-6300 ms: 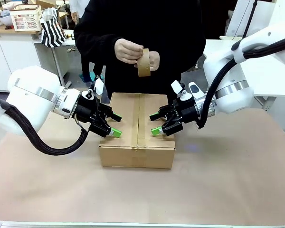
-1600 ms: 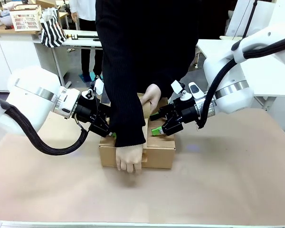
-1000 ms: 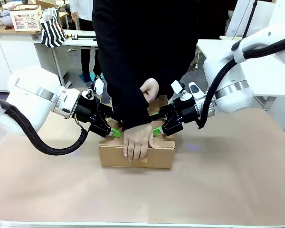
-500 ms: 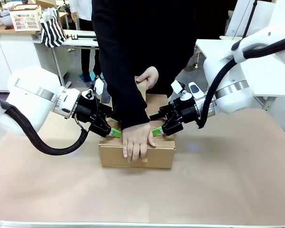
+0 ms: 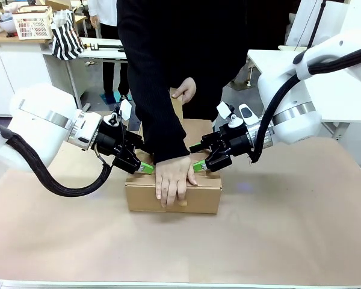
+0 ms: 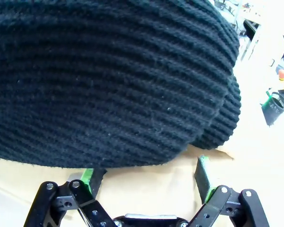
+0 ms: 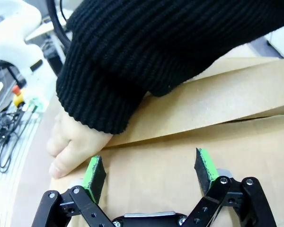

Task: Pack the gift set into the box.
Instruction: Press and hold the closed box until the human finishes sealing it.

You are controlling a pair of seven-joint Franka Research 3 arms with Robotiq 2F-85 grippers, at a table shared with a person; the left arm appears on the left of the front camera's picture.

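The box [image 5: 201,186] is set mid-table, flaps closed, pressed at its near edge by a person's hand [image 5: 171,179]. The left gripper [image 5: 144,165] and right gripper [image 5: 197,160] are held spread upon its top.

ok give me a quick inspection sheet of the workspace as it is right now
surface: table covered in brown paper.
job's things: box mid-table, flaps closed; a person's hand presses its near edge; the other hand pulls tape up over the far side.
clutter: nothing seen on the table.
grippers: left gripper open, over the box's left flap; right gripper open, over the right flap; neither grips anything.
cables: black hoses along both arms, off the table.
surroundings: white basket and striped bag on a counter far left.
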